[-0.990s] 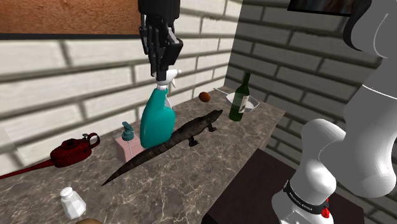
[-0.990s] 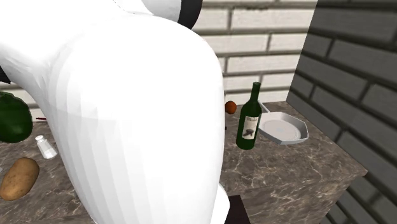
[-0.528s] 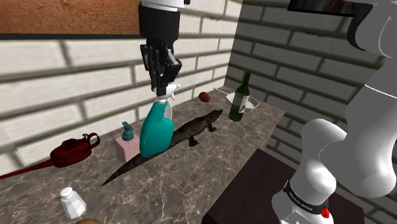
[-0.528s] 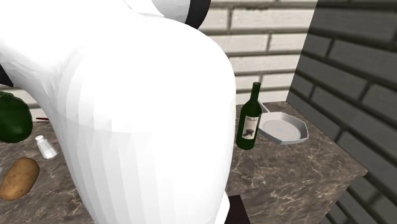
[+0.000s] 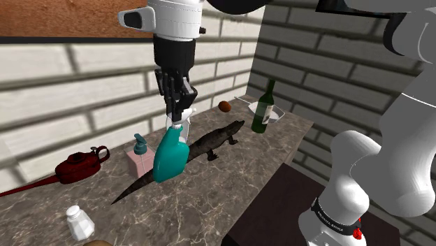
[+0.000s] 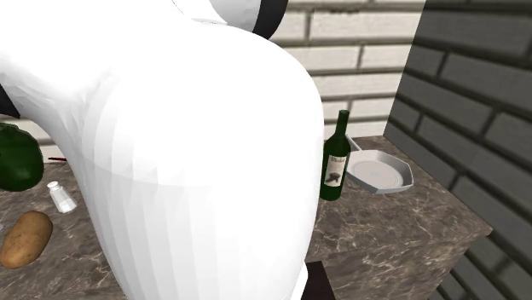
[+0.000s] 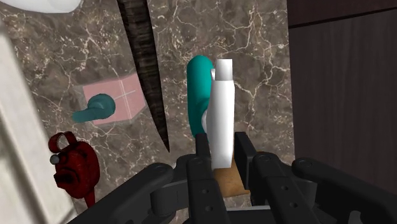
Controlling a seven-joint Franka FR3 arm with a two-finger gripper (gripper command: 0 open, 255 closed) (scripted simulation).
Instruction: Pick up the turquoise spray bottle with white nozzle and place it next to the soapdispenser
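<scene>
The turquoise spray bottle point(image 5: 171, 155) with its white nozzle point(image 5: 177, 126) hangs upright, a little tilted, under my gripper point(image 5: 178, 117), which is shut on the nozzle. Its base is low over the marble counter point(image 5: 209, 196), just right of the pink soap dispenser point(image 5: 138, 158) with a teal pump; I cannot tell if it touches. In the wrist view my fingers point(image 7: 202, 147) clasp the white nozzle point(image 7: 221, 118), with the turquoise body point(image 7: 200, 86) beyond and the soap dispenser point(image 7: 109, 102) off to one side.
A dark toy crocodile point(image 5: 206, 145) lies across the counter behind the bottle. A green wine bottle point(image 5: 263, 108), white dish point(image 6: 381, 173) and brown ball point(image 5: 224, 106) stand at the far end. A red lamp-like pot point(image 5: 80, 166), salt shaker point(image 5: 80, 222) and potato point(image 6: 24, 239) sit nearer.
My gripper has come down with the spray bottle, bringing its base lower and slightly toward the shoulder view's left, beside the soap dispenser. Nothing else moved.
</scene>
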